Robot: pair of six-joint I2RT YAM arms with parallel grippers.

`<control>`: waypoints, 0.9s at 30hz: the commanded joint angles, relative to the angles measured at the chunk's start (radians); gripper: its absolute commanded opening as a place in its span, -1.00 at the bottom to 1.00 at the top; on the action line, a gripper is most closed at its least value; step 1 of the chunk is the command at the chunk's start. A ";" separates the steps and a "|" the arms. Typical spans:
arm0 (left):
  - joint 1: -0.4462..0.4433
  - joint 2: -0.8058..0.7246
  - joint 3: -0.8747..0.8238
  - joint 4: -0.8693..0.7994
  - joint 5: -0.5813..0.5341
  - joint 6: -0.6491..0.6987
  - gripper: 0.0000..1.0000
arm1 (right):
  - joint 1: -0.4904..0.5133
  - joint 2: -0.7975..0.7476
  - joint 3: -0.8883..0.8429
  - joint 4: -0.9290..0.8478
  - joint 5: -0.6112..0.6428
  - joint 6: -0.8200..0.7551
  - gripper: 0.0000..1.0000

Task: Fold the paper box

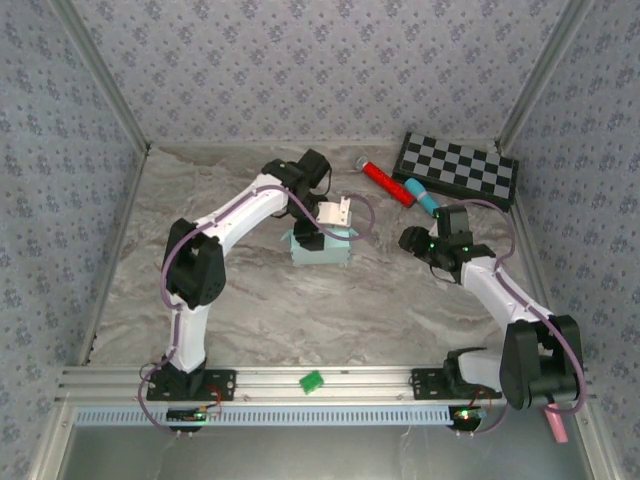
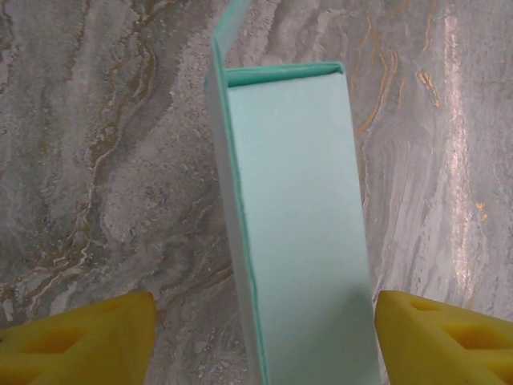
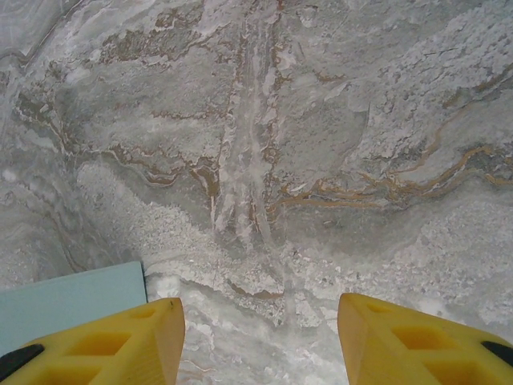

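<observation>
1. The top view puts the paper box (image 1: 322, 250) mid-frame on the marble surface (image 1: 250, 300).
2. In the left wrist view, the left fingers (image 2: 80, 341) are spread, with the box between them and a flap raised at the top.
3. In the right wrist view, the right fingers (image 3: 120, 341) are spread above the surface, with a box corner at lower left.

The pale sky-blue paper box (image 2: 296, 224) was made of smooth matt card; the grey marbled bench (image 2: 96, 160) was faintly glossed.

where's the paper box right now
In the top view the paper box sits mid-table, directly under the left end effector, with the right end effector off to its right.
</observation>
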 commanded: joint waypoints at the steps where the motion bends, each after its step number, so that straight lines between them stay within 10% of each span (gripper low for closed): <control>1: -0.007 -0.066 0.037 -0.024 0.016 -0.023 0.46 | -0.003 0.011 0.018 0.009 -0.022 -0.036 0.11; 15: 0.047 -0.468 -0.325 0.448 -0.084 -0.592 0.43 | 0.100 0.116 0.253 -0.107 -0.092 -0.280 0.10; 27: 0.188 -0.686 -0.609 0.434 -0.081 -1.117 0.35 | 0.198 0.214 0.450 -0.264 -0.144 -0.548 0.01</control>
